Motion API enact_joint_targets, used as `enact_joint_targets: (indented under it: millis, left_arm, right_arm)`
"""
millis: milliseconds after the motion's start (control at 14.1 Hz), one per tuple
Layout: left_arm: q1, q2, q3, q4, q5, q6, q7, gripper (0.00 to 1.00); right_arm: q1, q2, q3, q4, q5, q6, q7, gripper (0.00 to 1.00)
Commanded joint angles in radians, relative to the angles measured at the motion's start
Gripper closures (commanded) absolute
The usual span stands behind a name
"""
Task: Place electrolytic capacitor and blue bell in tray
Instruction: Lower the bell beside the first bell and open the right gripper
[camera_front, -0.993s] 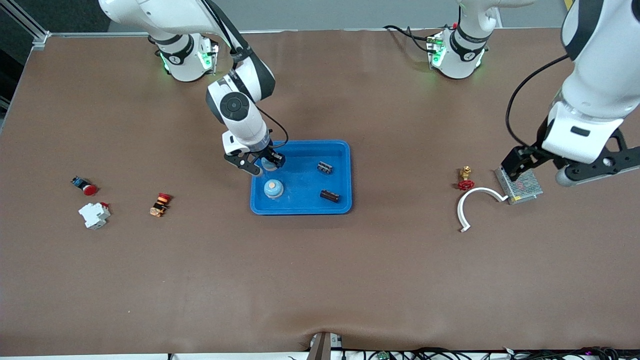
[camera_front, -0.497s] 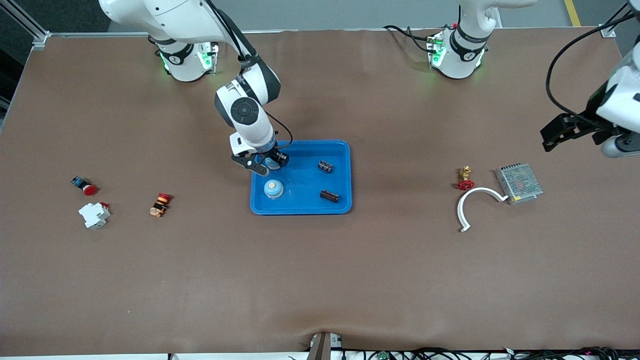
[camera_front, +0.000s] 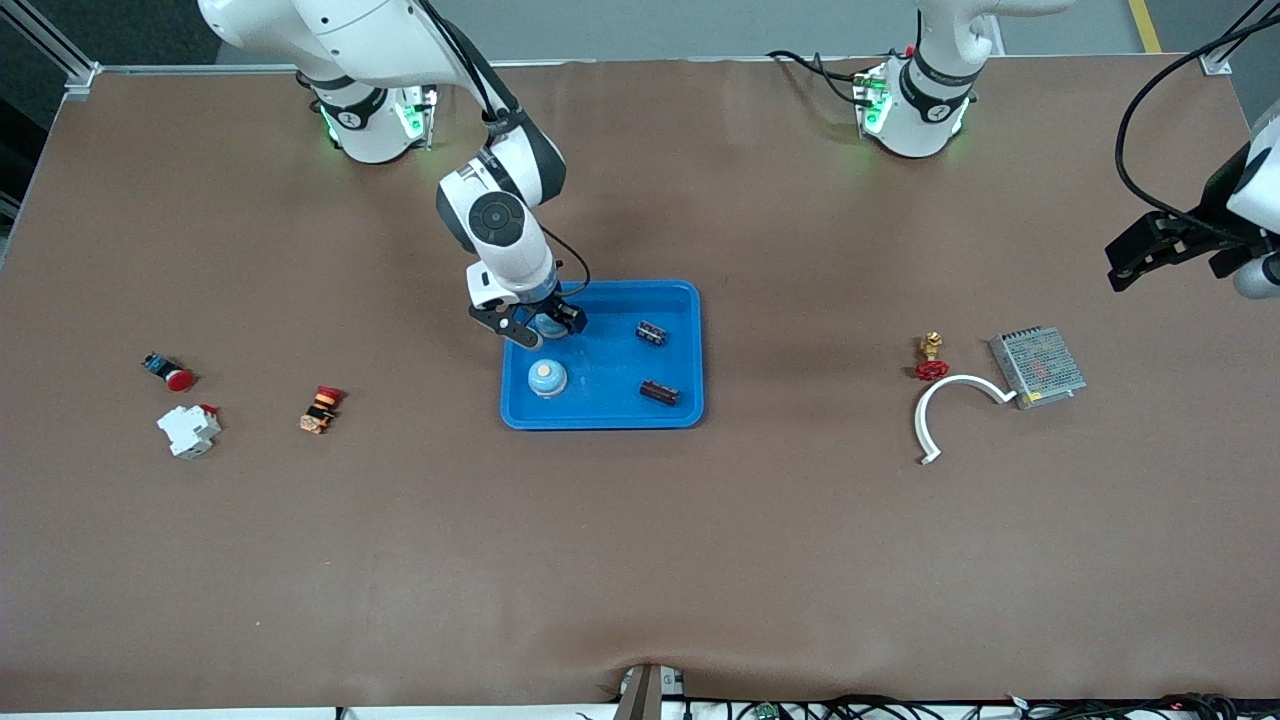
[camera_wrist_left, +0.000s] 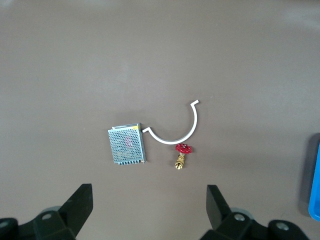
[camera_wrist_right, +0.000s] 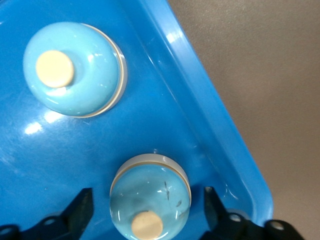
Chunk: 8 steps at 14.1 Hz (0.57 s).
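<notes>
While parked low in the tray, right gripper straddles a blue bell, fingers spread to either side with visible gaps, not pinching it. Sits in the tray corner toward the right arm's base. Second blue bell also in the tray, nearer the front camera, just beside the first. Two electrolytic capacitors in the tray toward the left arm's end: one farther from the camera, one nearer.

Left gripper waits high over the left arm's end of the table, fingers wide apart, nothing held. Below it: metal power supply, white curved clip, red-handled brass valve.

Toward the right arm's end: red pushbutton, white breaker, orange-red switch.
</notes>
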<state>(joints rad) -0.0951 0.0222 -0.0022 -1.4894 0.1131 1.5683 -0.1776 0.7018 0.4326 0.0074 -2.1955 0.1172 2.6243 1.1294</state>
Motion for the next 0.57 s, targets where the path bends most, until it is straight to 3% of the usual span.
enact_joint_targets:
  millis: [0,213,497]
  left_arm:
    - [-0.003,-0.045,0.007,-0.031,-0.015,0.012,0.021,0.00]
    - [-0.005,-0.034,0.005,-0.026,-0.015,0.012,0.021,0.00]
    - [-0.011,-0.013,0.004,-0.028,-0.016,0.012,0.021,0.00]
  right_arm:
    - [0.007,0.005,-0.010,0.011,0.013,-0.001,0.013,0.00]
    - [-0.005,0.000,-0.012,0.023,0.012,-0.009,-0.002,0.00]
    - [-0.040,0.000,-0.012,0.097,0.006,-0.136,-0.008,0.00]
